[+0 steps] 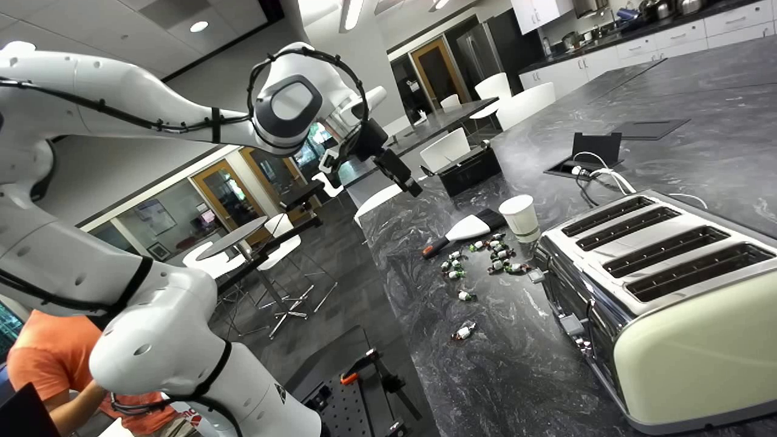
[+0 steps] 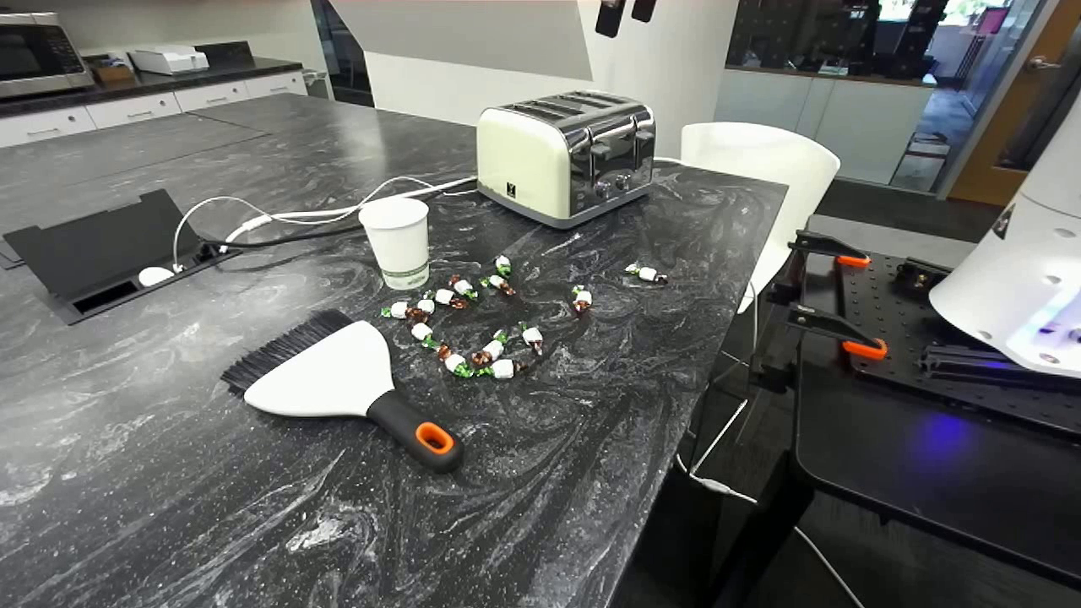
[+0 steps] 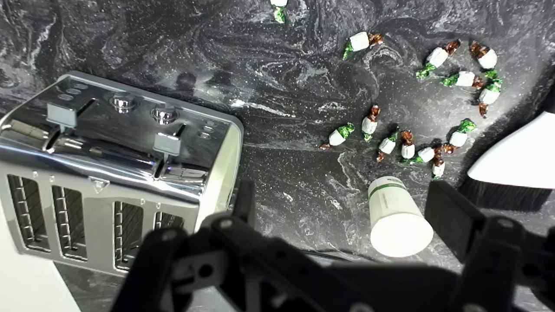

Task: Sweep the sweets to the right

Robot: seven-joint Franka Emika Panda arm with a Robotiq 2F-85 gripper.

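Note:
Several small wrapped sweets, white with green and brown twisted ends, lie scattered on the dark marbled table, as both exterior views (image 1: 465,295) (image 2: 504,369) and the wrist view (image 3: 360,42) show. A brush with a white body, black bristles and a black handle with an orange ring lies flat beside them (image 2: 329,376); it also shows in an exterior view (image 1: 467,228) and at the right of the wrist view (image 3: 520,151). My gripper (image 3: 344,187) is open and empty, high above the table; its fingertips show at the top of an exterior view (image 2: 627,13).
A white paper cup (image 2: 397,241) stands upright near the sweets and the brush. A cream and chrome toaster (image 2: 524,160) stands beyond the sweets. White cables (image 2: 329,213) run to an open table socket box (image 2: 93,245). A black box (image 1: 470,173) sits near the table edge.

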